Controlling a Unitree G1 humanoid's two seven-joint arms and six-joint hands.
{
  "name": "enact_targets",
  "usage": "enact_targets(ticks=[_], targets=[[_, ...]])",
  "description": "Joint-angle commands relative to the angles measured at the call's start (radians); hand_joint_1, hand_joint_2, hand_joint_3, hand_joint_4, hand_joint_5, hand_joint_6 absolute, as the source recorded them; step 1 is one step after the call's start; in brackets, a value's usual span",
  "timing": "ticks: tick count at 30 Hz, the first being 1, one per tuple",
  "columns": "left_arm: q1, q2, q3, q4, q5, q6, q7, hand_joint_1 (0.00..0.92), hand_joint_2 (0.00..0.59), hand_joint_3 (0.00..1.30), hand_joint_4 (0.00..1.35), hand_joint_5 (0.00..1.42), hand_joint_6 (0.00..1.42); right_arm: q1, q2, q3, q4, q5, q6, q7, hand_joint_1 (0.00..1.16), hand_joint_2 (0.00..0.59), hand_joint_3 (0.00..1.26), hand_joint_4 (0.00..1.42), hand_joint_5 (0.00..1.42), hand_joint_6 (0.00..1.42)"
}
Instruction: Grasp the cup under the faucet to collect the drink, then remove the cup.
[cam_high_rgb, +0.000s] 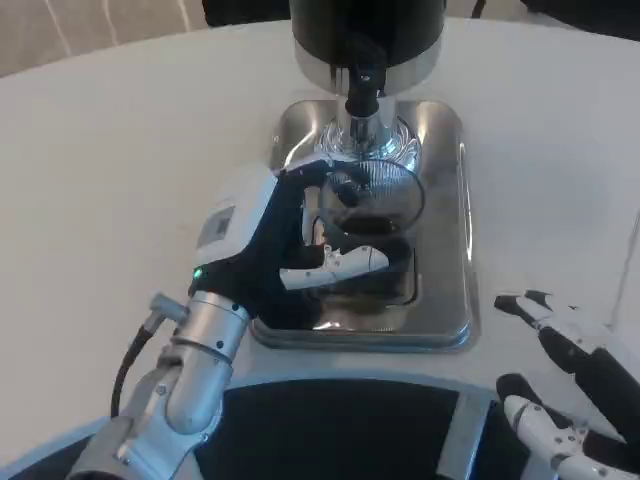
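White table (120, 130) carries everything. Landmark: the steel drip tray (450, 200), lying flat in the middle of the table, long side running away from the robot.

Black drink dispenser (366, 30) stands at the tray's far end, on a chrome base. Its faucet (364, 92) points straight down over the tray.

Left forearm (190, 370) comes in from the tray's near-left corner. Left hand (285, 235) is over the tray's left half, fingers wrapped around the cup, one white finger (345, 262) laid across the cup's near side. Hand is holding the cup.

Cup (385, 195) is clear, upright, long axis vertical, mouth pointing up, directly below the faucet over the tray. Dark liquid visible inside at the bottom. Can't tell whether the cup base rests on the tray or is lifted.

Right hand (565, 390) is held above the table off the tray's near-right corner, well apart from the cup, fingers spread, holding nothing.
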Motion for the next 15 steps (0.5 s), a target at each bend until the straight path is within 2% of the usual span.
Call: enact_targets(ticks=[1, 6, 15], targets=[[0.03, 0.038, 0.038, -0.059, -0.022, -0.023, 0.003, 0.54, 0.105, 1.01, 1.17, 1.42, 1.15, 0.031, 0.082, 0.001, -0.015, 0.02, -0.016, -0.017, 0.17, 0.521, 0.07, 0.0, 0.0, 0.0], [0.062, 0.071, 0.061, -0.095, -0.033, -0.04, -0.015, 0.545, 0.093, 1.0, 1.22, 1.42, 1.19, 0.033, 0.082, -0.004, -0.015, 0.036, -0.024, -0.027, 0.17, 0.521, 0.07, 0.0, 0.0, 0.0], [0.137, 0.142, 0.105, -0.152, -0.06, -0.078, -0.068, 0.549, 0.083, 1.0, 1.22, 1.42, 1.22, 0.044, 0.092, -0.009, -0.015, 0.063, -0.052, -0.054, 0.17, 0.519, 0.07, 0.0, 0.0, 0.0]])
